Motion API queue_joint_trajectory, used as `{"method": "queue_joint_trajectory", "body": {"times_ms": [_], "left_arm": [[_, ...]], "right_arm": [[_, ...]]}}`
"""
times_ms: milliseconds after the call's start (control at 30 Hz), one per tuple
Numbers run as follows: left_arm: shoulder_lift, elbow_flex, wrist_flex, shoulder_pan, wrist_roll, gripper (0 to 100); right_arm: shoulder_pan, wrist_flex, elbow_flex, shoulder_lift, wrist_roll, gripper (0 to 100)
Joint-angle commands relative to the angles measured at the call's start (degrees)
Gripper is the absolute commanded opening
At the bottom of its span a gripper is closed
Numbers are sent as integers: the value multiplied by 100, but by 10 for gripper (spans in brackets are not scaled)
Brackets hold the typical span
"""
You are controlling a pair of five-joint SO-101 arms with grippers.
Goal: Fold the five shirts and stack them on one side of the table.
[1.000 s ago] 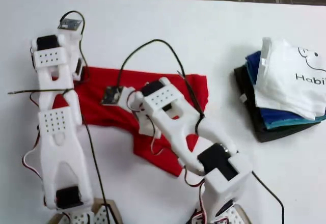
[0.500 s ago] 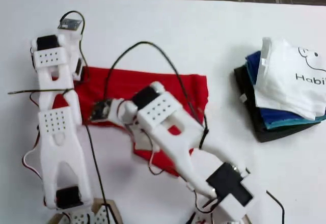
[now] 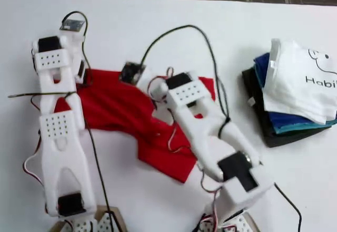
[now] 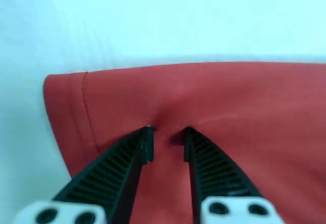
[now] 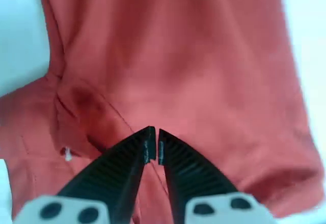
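Red shirt: the red shirt (image 3: 118, 105) lies unfolded and rumpled on the white worktop (image 3: 210, 21). One corner trails toward the arm bases, and a stitched hem runs along one edge.

Left gripper: the left gripper (image 4: 166, 143) sits just inside the red shirt's hemmed corner. Its jaws are drawn narrow, with a pucker of red cloth pinched between the tips.

Right gripper: the right gripper (image 5: 153, 143) is over the middle of the red shirt, near a dark crease. Its jaws are all but closed, with only a thin slit between them and no cloth seen in it. Whether the tips touch the fabric cannot be told.

Left arm: the white left arm (image 3: 58, 126) stretches along the red shirt's edge on its own side.

Right arm: the right arm (image 3: 210, 132) reaches across the red shirt from its near edge.

Stack of folded shirts: the stack of folded shirts (image 3: 292, 89) has white on top, then blue, teal and black. It rests well apart from the red shirt, on the right arm's side.

Cable: a black cable (image 3: 181, 28) arcs above the red shirt's far edge.
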Motion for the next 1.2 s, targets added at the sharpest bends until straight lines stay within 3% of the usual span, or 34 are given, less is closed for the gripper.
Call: {"method": "queue_joint_trajectory", "body": {"times_ms": [0,467,567,800,1033,1167], "left_arm": [[26,-4,-88,35,44,133],[26,4,-132,35,44,133],[26,-4,-132,35,44,133],[26,4,-132,35,44,133],[26,4,-132,35,44,133],[26,4,-132,35,44,133]], "right_arm": [[-4,-66,-220,330,132,21],[-822,1912,18,-13,176,21],[-1191,2070,413,-48,484,21],[-1640,2026,686,-1182,475,22],[-884,1376,818,-1684,466,22],[-813,927,1275,-1464,457,23]]}}
